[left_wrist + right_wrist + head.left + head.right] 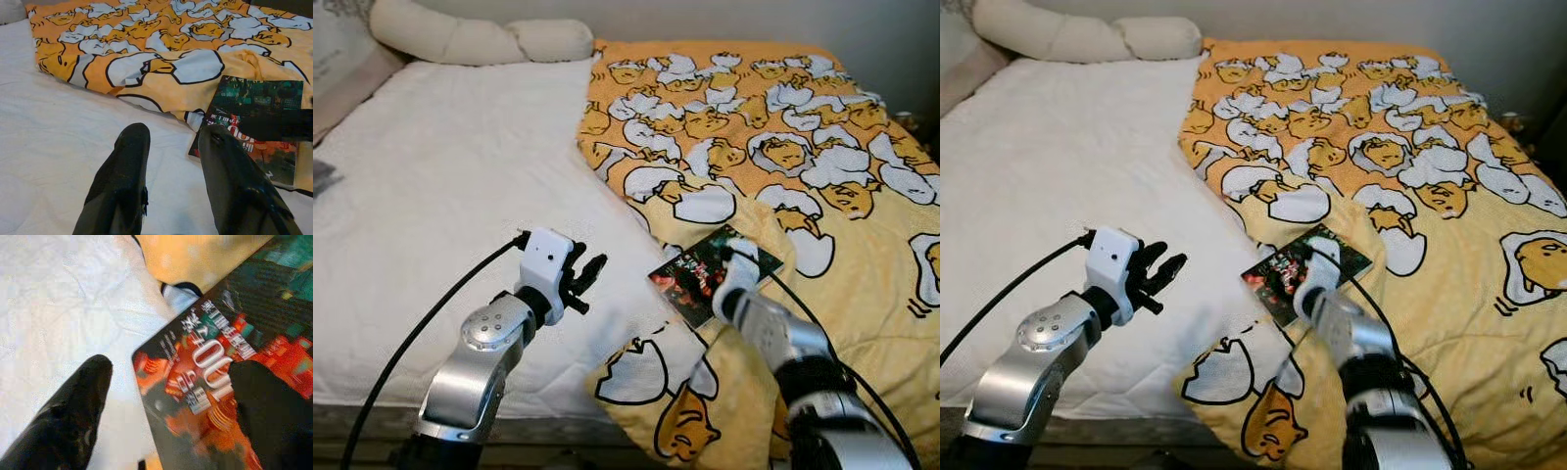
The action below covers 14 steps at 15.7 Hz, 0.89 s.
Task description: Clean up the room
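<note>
A book [700, 277] with a dark red and green cover lies flat where the yellow blanket's edge meets the white sheet. My right gripper [171, 367] is open right over its near corner. One finger [73, 416] is above the sheet and the other finger [274, 411] is above the cover. The book [215, 382] shows white lettering in the right wrist view. My left gripper [590, 269] hovers open over the white sheet, a short way left of the book [254, 122], with nothing between its fingers.
The yellow blanket [773, 147] with a duck-and-egg print covers the bed's right half and hangs over the front edge. White sheet [440, 196] covers the left half. A long cream pillow [480, 39] lies at the head, by the wall.
</note>
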Motion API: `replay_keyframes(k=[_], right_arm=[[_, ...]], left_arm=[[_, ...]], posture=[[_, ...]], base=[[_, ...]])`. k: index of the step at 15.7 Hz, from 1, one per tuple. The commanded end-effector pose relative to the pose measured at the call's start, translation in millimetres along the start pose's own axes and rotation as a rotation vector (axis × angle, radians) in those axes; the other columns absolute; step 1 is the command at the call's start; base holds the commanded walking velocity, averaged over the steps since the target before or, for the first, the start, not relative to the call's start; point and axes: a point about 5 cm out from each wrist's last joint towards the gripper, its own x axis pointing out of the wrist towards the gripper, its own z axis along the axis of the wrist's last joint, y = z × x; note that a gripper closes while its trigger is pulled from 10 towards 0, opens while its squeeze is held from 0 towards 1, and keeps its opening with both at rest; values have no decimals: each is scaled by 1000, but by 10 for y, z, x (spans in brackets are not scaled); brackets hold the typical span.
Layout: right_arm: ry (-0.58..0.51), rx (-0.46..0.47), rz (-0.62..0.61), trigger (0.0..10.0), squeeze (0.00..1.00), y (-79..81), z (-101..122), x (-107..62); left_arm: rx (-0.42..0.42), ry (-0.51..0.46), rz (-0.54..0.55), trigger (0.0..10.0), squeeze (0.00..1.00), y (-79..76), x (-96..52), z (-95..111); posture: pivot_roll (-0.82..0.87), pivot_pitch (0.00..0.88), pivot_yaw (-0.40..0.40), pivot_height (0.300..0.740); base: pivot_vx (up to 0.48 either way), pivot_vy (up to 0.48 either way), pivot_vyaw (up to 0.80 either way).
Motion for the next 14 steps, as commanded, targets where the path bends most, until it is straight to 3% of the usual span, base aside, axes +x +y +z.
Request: replay_keyframes(k=[1, 4, 5, 6, 8, 14], right_arm=[[7, 21, -40, 10000, 1000, -93, -22, 1], [33, 74, -137, 10000, 1000, -285, -60, -50], [37, 87, -164, 10000, 682, -355, -67, -78], [41, 91, -183, 10000, 0, -392, -71, -94], [40, 124, -239, 10000, 0, -503, -73, -134], [-9, 216, -229, 10000, 0, -666, 123, -337]], left_arm=[[9, 5, -5, 10000, 0, 13, -13, 22], [18, 6, -2, 10000, 0, 14, -2, 32], [16, 5, 0, 10000, 0, 7, 3, 35], [14, 5, 0, 10000, 0, 1, 5, 35], [11, 8, -3, 10000, 0, -4, 13, 28], [39, -9, -15, 10000, 0, 22, 77, 77]], posture=[[88, 0, 40, 740], [94, 0, 22, 740], [93, 0, 18, 740], [91, 0, 17, 740], [78, 0, 24, 740], [55, 0, 15, 740]], base=[[0, 0, 0], [0, 0, 0], [0, 0, 0], [0, 0, 0], [0, 0, 0], [0, 0, 0]])
